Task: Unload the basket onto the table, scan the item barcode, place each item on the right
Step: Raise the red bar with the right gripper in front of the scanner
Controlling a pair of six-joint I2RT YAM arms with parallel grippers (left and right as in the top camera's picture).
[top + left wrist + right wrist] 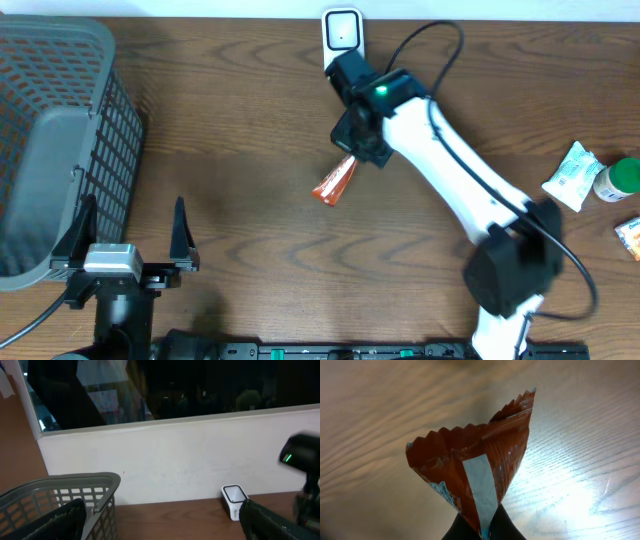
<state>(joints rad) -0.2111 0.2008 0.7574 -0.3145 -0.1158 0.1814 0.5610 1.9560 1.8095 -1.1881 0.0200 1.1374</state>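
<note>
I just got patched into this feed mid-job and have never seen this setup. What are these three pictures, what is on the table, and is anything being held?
You are looking at two robot arms at a wooden table. The overhead picture looks straight down from above. The other two come from small cameras on each wrist.

The right gripper, on the white arm, is shut on an orange snack packet; its wrist view shows the packet pinched at its lower end. It is near a small white scanner at the far edge of the table.

The left gripper is open and empty, beside a grey basket. Its camera sees the basket, the wall and the scanner.

At the right edge lie a white packet, a green-capped bottle and another small packet.
</note>
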